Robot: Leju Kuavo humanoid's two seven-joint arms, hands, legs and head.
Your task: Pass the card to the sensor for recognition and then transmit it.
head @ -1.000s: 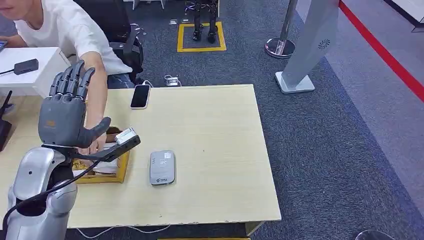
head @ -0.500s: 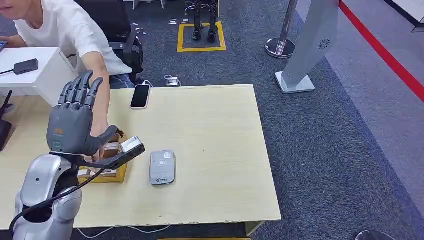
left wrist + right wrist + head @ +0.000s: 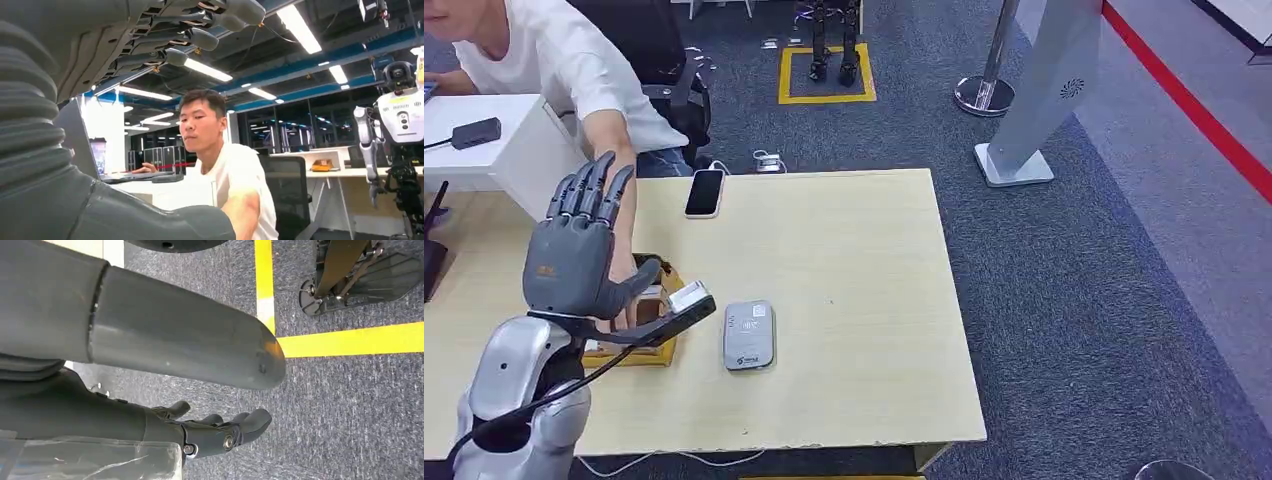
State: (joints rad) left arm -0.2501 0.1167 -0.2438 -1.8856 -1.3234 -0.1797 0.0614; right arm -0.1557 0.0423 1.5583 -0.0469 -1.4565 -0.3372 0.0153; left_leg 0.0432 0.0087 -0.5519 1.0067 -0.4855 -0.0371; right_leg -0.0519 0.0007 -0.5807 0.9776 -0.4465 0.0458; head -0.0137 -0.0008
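Observation:
The grey card sensor [image 3: 749,335] lies flat on the wooden table [image 3: 854,300], left of its middle. To its left stands a small wooden box [image 3: 662,345] with pale contents, partly hidden by my arm. My left hand [image 3: 572,255] is raised above the box, fingers straight up and spread, thumb out toward the sensor, holding nothing. A person's forearm [image 3: 619,190] reaches down into the box just behind my hand. In the left wrist view my fingers [image 3: 200,37] stretch out before the person [image 3: 225,170]. My right hand [image 3: 220,432] hangs over grey carpet, fingers loosely apart, empty.
A black phone [image 3: 705,192] lies at the table's far edge. The person sits at the far left beside a white desk [image 3: 484,150]. A grey stand [image 3: 1034,110] and a post base [image 3: 984,95] stand on the carpet beyond the table.
My left hand has come down and a little to the right, closer over the box. The person's arm stays reaching into the box. The sensor has not moved.

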